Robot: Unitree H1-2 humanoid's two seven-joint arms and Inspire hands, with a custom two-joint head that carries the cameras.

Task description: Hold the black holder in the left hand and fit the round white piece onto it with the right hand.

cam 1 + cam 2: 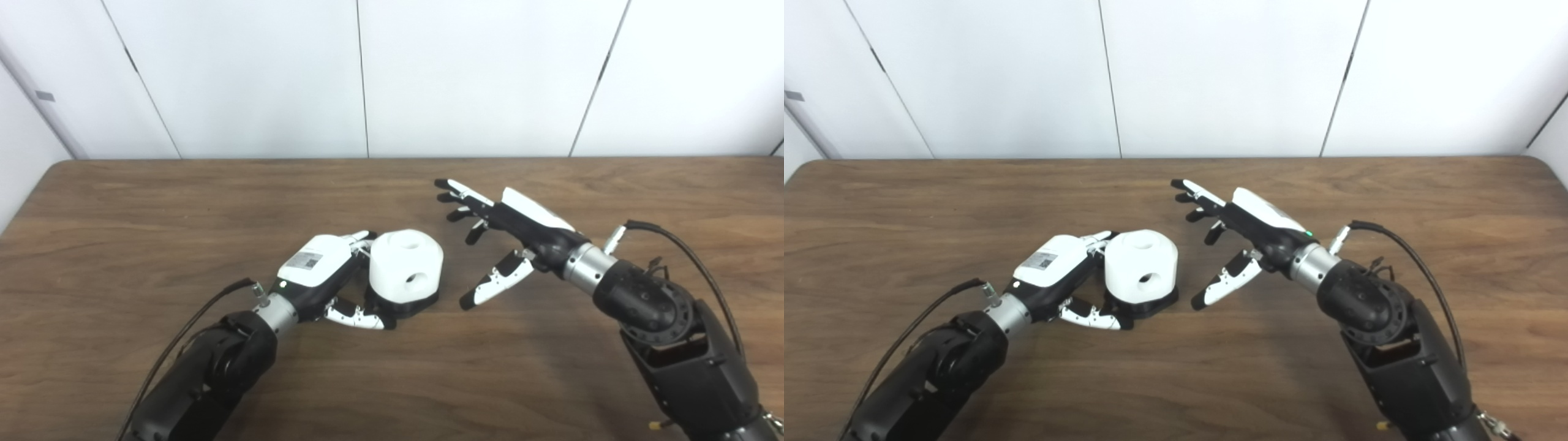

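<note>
Tabletop of dark brown wood [392, 380] fills your view, with white wall panels [478, 73] behind it. Near the middle, your left hand [318, 269] lies low on the table, its fingers [361, 236] curled around the far side of the round white piece [406, 266] and its thumb [358, 317] reaching along the near side at the base. The white piece sits on top of the black holder [416, 304], of which only a thin dark rim shows beneath it, resting on the table. So the left hand is grasping the joined pair. The white piece has a shallow recess in its top and a round hole in the side facing you.

Your right hand [508, 239] hovers just to the right of the white piece, apart from it, fingers spread and holding nothing. Its thumb [493, 283] points down and left toward the table, near the holder's rim.

The right eye view shows a small green light [1309, 233] on the right hand close to the wrist, hidden in the left eye view. The left eye view shows a green light [282, 283] at the left wrist.
</note>
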